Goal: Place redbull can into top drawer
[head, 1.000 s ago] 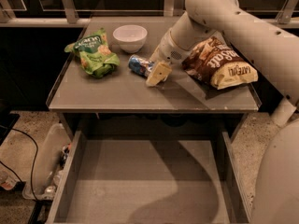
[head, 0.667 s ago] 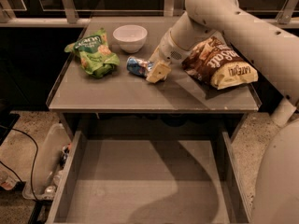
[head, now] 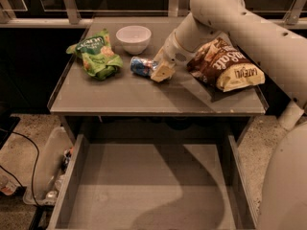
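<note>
The redbull can [head: 140,66] lies on its side on the table top [head: 120,95], blue and silver, between the green snack bag and my arm. My gripper [head: 158,71] is low over the table at the can's right end, its pale fingertip [head: 162,74] touching or almost touching the can. The top drawer [head: 153,190] is pulled out below the table's front edge, with a bare grey bottom and low side walls.
A green snack bag [head: 96,54] lies at the left, a white bowl [head: 134,38] behind the can, a brown chip bag [head: 229,63] at the right under my arm. A clear bin [head: 50,169] with cables stands on the floor left of the drawer.
</note>
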`<state>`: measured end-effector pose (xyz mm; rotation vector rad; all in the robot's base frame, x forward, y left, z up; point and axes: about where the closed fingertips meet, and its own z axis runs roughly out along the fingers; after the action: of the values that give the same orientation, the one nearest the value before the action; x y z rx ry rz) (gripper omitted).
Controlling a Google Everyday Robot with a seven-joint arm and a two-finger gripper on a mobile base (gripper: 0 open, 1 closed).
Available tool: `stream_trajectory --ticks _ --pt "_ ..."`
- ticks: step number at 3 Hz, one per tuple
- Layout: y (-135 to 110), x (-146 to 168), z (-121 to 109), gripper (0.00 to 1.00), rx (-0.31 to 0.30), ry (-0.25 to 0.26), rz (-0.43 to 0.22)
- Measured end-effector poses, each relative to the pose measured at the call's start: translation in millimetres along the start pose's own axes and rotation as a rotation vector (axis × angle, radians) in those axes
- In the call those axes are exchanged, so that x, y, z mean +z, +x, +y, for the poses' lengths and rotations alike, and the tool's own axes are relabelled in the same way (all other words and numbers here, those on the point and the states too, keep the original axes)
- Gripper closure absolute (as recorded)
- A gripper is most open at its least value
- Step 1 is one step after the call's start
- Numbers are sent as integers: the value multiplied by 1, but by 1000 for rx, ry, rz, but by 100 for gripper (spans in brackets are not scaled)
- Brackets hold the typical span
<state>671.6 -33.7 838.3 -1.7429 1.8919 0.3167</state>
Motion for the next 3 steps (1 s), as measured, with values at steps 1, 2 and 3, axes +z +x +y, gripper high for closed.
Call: stream_trajectory --ticks 1,2,3 --pt "1 3 6 100 -8 -8 9" --pt "2 -1 24 100 -23 -2 -4" --pt "0 -14 50 100 -51 21 -16"
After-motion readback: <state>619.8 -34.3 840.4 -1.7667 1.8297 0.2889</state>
